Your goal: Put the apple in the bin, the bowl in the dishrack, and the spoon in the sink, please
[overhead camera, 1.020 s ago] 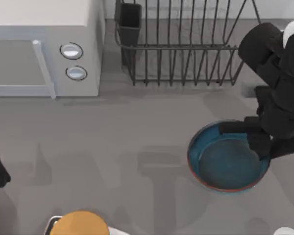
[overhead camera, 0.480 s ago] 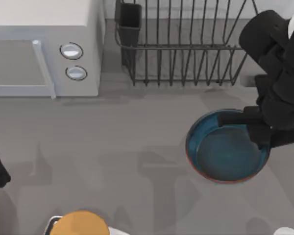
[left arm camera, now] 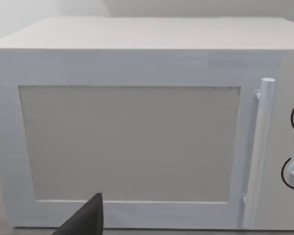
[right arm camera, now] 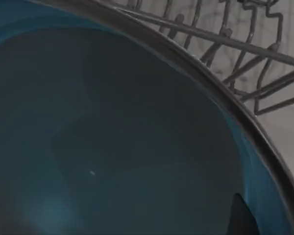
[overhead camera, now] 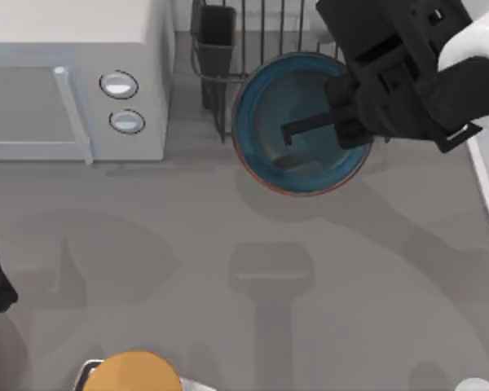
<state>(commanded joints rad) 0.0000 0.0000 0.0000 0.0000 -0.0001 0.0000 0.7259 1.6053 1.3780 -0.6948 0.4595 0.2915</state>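
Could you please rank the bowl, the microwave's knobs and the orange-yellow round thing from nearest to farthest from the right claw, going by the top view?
1. The bowl, gripped by the right claw over the dishrack's front edge.
2. The microwave's knobs, to the left, beyond the rack.
3. The orange-yellow round thing, at the bottom-left edge.

My right gripper [overhead camera: 346, 122] grips the bowl [overhead camera: 297, 122] by its rim above the dishrack's [overhead camera: 261, 32] front edge.
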